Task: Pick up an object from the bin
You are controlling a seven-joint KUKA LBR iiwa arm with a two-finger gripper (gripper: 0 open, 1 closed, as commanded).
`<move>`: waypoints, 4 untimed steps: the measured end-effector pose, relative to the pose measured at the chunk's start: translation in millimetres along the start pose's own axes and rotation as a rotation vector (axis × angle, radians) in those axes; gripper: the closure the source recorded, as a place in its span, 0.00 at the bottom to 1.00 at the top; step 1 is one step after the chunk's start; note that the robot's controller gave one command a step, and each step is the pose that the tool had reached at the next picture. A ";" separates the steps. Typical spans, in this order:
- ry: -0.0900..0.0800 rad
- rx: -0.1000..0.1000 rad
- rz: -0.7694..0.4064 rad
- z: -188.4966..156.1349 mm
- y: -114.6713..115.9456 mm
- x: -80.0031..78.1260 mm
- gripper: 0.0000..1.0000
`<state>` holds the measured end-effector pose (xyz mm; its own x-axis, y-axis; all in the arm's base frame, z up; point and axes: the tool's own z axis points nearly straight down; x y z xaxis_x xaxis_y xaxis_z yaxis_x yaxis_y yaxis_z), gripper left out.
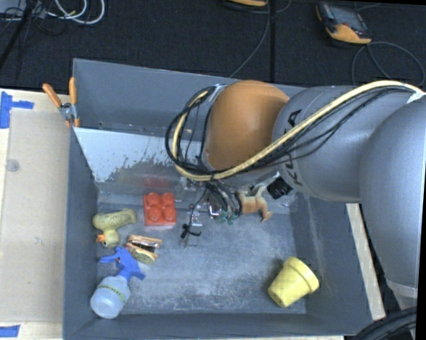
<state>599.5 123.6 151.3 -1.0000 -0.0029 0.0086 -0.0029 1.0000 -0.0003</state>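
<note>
1. Nearest the camera, in the front left corner of the grey bin (219, 293), a clear spray bottle (109, 296) with a blue trigger head lies on its side, its head pointing toward the middle
2. Toward the front right, a yellow cup (292, 282) lies tipped over on the bin floor, well apart from everything else
3. Just behind the bottle's blue head lies a small brown clip (143, 246), shiny in places; exactly what it is cannot be told
4. Behind that, near the left wall, an olive-yellow toy (116, 220) lies lengthwise, with a small orange piece at its near end
5. The gripper (190, 229) hangs in the middle of the bin, low over bare floor; whether it is wide or narrow cannot be told
6. The red block (159, 208), with round studs on top, lies flat just to the view's left of the gripper. It is close to it, beside it rather than under it
7. Above the gripper the wrist carries a rounded orange cover (242, 124) and loops of black and yellow cables (182, 138). The thick grey arm (360, 147) comes in from the view's right, covering the far right part of the bin
</note>
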 end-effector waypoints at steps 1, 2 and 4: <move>-0.007 -0.001 0.002 -4.8 -0.4 -1.7 0.00; 0.002 -0.001 -0.251 82.0 52.6 -9.3 1.00; 0.010 0.001 -0.259 40.2 48.0 4.7 1.00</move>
<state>594.2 171.6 111.1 -0.9656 -0.2594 0.0185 -0.2594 0.9658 0.0025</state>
